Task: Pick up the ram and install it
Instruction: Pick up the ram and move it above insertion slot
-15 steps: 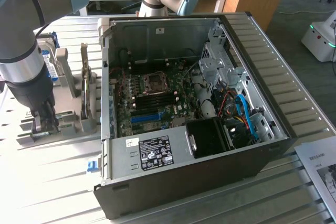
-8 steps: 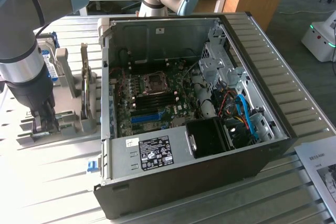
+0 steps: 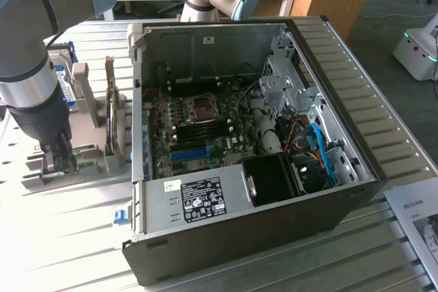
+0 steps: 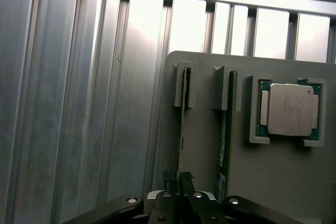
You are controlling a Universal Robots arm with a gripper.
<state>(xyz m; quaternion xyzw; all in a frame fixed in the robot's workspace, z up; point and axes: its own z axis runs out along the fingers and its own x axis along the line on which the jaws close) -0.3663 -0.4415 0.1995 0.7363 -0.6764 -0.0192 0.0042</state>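
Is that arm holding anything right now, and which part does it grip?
Yes: the gripper pinches the ram, a green stick on edge in the grey holder, by its flat sides at the upper edge, not yet lifted.

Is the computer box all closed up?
No, the computer case lies open on its side, and the green motherboard inside it is in plain sight.

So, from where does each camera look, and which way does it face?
Exterior view: high up, looking down into the open computer case; the arm at the exterior view's left, its tool at the grey holder.
Wrist view: on the wrist, looking down along the tool, shut on the ram in that holder.
Shared: tool, grey holder, slatted table.
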